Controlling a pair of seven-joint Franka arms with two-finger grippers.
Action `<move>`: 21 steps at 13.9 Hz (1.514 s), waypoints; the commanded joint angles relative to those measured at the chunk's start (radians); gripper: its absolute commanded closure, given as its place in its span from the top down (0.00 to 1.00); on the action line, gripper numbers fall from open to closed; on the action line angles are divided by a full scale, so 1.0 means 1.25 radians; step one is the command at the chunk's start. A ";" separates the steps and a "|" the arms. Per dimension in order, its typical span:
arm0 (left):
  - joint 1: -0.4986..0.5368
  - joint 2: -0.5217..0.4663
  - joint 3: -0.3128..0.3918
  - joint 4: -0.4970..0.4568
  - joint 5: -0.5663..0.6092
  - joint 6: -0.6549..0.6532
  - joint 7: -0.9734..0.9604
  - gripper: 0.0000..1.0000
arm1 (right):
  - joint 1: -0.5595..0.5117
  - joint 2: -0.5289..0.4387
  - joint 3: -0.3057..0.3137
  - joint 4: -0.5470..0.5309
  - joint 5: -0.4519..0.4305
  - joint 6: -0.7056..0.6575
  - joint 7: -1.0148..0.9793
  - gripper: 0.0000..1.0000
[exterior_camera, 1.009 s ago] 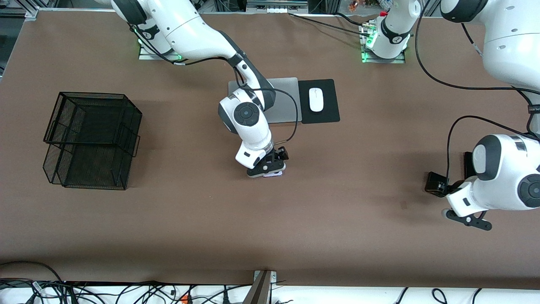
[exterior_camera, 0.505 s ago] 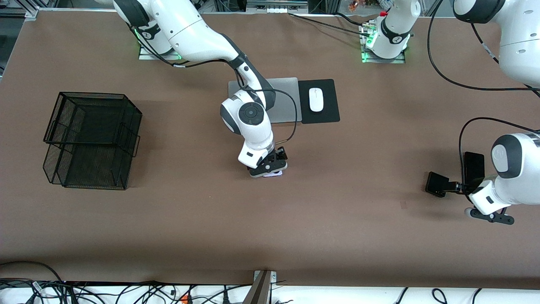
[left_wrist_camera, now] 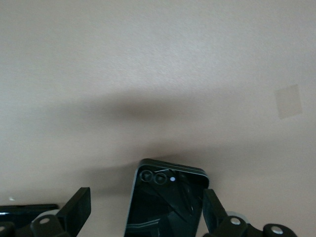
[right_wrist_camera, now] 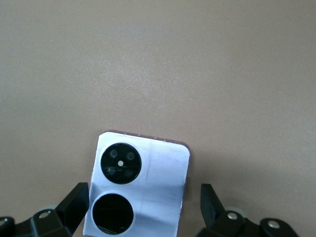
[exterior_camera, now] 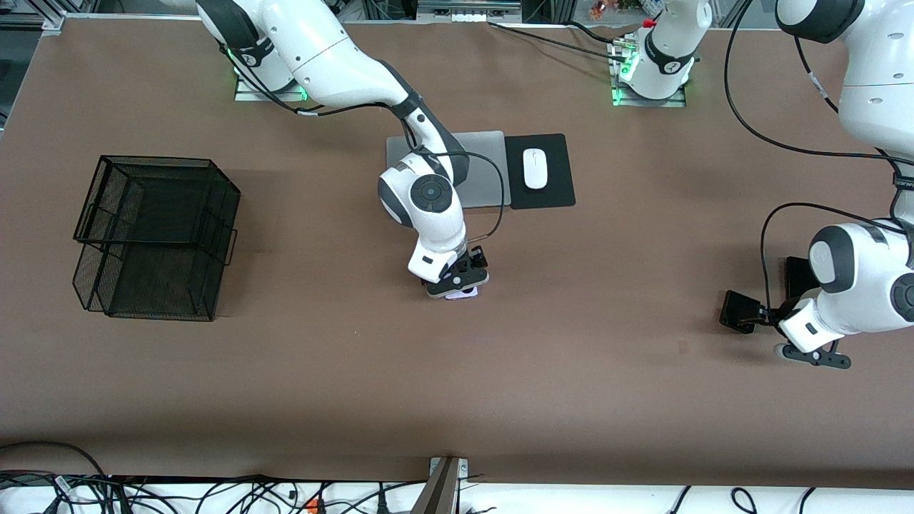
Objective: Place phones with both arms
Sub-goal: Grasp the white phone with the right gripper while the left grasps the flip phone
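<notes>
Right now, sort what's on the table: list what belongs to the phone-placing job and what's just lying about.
Job:
lilac phone, between the right tool's open fingers
small black phone, between the left tool's open fingers
long black phone, beside it

Lying about:
mesh basket
laptop
white mouse on its black pad

A robotics lab; bolted arm bases (exterior_camera: 650, 71); cable tangle (exterior_camera: 214, 492) along table (exterior_camera: 571, 400).

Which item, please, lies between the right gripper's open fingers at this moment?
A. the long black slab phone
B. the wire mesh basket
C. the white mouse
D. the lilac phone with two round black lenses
D: the right wrist view shows the lilac phone lying between the open fingers of the right gripper, not yet gripped.
</notes>
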 commanded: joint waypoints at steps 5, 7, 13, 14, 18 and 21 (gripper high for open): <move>-0.023 -0.051 0.000 -0.080 0.067 0.007 0.056 1.00 | 0.015 0.011 -0.003 0.019 -0.003 0.002 0.027 1.00; -0.024 -0.051 -0.001 -0.091 0.089 0.008 0.065 1.00 | 0.016 0.015 -0.003 0.021 -0.003 0.002 0.034 1.00; -0.018 -0.044 -0.003 -0.096 0.115 0.012 0.114 1.00 | 0.016 0.019 -0.003 0.020 -0.009 0.003 0.026 1.00; -0.015 -0.041 -0.003 -0.096 0.115 0.015 0.114 1.00 | 0.016 0.022 -0.003 0.020 -0.010 0.003 0.027 1.00; -0.014 -0.030 -0.001 -0.114 0.114 0.059 0.113 1.00 | 0.017 0.024 -0.003 0.020 -0.013 0.007 0.026 1.00; -0.018 -0.024 -0.003 -0.112 0.114 0.065 0.113 1.00 | 0.017 0.024 -0.003 0.020 -0.014 0.007 0.026 1.00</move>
